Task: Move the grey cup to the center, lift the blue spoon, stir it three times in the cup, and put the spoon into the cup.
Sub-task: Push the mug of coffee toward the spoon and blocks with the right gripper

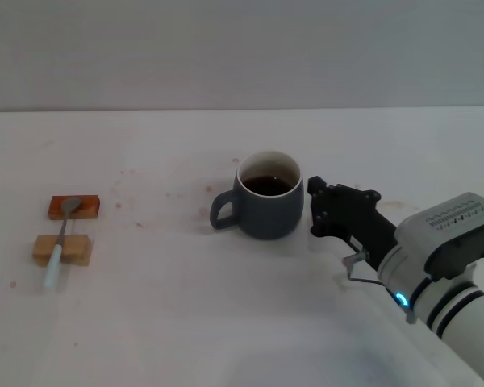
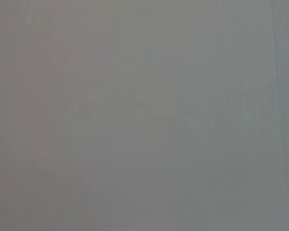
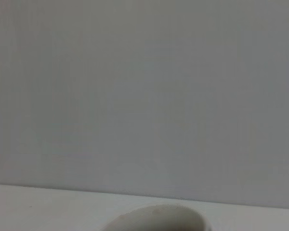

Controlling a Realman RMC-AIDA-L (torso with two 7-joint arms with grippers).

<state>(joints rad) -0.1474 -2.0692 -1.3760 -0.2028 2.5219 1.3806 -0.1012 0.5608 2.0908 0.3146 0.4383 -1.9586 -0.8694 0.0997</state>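
1. Grey cup is seen upright on the table, roughly mid-table, handle pointed to robot's left; dark liquid visible inside. Judged: cup is at or near centre already, so step 1 looks about done.
2. Right gripper is placed just beside cup's right wall, low, at cup-body height. Contact can't be confirmed from head view; it looks apart or barely touching. Finger opening can't be told (black fingers seen side-on, merged), and nothing is seen held. Position w/ fingers toward cup side fits a side grasp or push on the body, not the handle.
3. In right wrist view only the cup's white rim is caught at the frame edge, w/ wall behind; own fingers not shown. Camera being just above rim level suggests gripper sits low alongside the cup.
4. Blue spoon is laid well apart from cup, on robot's left, bridged across two wooden blocks: bowl on the far reddish block, handle over the near pale one, tip past it. Judged: raised on blocks so fingers can get under/around the slim handle.
5. Left arm not in head view; left wrist view shows blank grey only, so it is taken as parked, gripper unseen.
6. Judged remaining: spoon lift, stirring, drop into cup. Spoon sits on left side, so left arm is the likely one. Risk: liquid spill if cup is nudged.
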